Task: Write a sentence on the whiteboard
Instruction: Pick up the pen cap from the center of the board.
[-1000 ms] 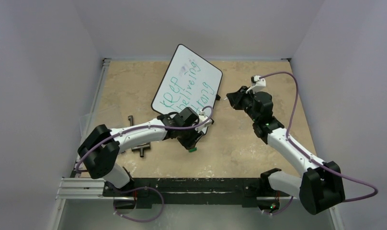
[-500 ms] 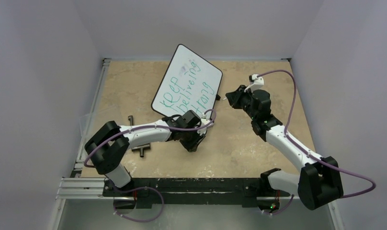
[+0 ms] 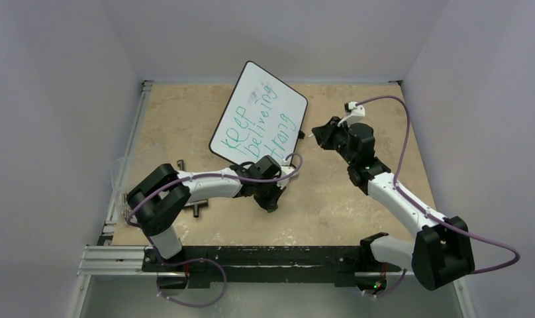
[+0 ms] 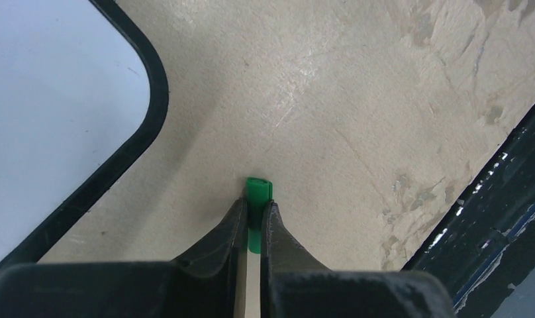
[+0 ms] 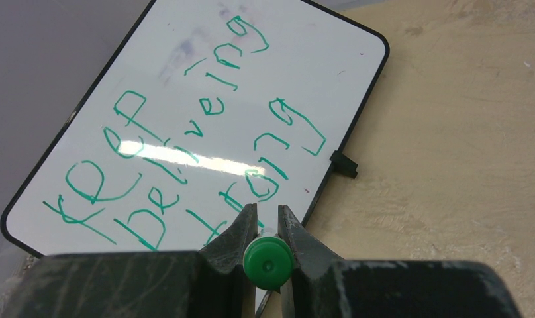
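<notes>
A: Where is the whiteboard?

B: The whiteboard [image 3: 261, 99] is at the far middle of the table [image 3: 357, 199]. It is turned at an angle, with one rounded corner toward the arms and the opposite corner showing against the back wall. A small black foot [image 5: 344, 164] sticks out from its right edge.

A: And the sentence?

B: The sentence [image 3: 257, 126] is written in green, in three uneven lines along the long side. I read "Keep" and "believing". The last line seems to be "strong", but its first letter is not clear.

A: What about the left gripper?

B: The left gripper [image 3: 271, 201] is low over the table, just beside the near corner of the board and apart from it. Its fingers [image 4: 235, 225] are pressed on a small green marker [image 4: 258, 189] cap, and the end of the cap sticks out past the fingertips.

A: And the right one?

B: The right gripper [image 3: 316, 137] is near the right edge of the board and points toward the writing. It pinches a round green piece [image 5: 268, 263] between its fingers — whether this is a cap, I cannot tell.

A: Is there anything else on the table?

B: Yes — a small dark T-shaped part [image 3: 195, 207] lies at the left, partly behind the left arm.
</notes>
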### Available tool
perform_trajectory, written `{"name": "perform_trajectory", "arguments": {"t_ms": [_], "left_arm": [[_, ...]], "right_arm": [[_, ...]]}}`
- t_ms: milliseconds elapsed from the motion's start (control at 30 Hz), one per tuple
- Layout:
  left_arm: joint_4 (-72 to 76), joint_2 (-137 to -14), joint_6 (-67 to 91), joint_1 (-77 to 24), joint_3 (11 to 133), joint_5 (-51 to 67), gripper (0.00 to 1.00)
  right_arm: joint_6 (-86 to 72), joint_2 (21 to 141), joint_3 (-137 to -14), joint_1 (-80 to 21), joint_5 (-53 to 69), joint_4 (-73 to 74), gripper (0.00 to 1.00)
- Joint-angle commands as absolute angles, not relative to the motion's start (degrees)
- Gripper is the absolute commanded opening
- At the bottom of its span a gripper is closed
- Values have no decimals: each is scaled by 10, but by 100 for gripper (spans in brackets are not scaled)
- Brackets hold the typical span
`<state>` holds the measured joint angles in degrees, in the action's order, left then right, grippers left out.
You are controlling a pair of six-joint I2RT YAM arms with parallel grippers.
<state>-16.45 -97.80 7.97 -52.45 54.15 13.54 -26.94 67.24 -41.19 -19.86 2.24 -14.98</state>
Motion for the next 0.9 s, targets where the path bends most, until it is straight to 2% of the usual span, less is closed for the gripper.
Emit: {"name": "perform_trajectory", "arguments": {"t_ms": [0, 500, 700, 867], "left_arm": [[-158, -985, 97, -538, 531, 150, 0], [-185, -806, 204, -541, 600, 141, 0], [-184, -738, 273, -541, 645, 28, 0], [-247, -738, 365, -527, 718, -82, 0]], "right_arm": [[-259, 666, -438, -200, 12, -163, 0], [-296, 552, -428, -199, 14, -164, 0], [-333, 509, -390, -199, 34, -235, 0], [-302, 496, -372, -200, 59, -276, 0]]}}
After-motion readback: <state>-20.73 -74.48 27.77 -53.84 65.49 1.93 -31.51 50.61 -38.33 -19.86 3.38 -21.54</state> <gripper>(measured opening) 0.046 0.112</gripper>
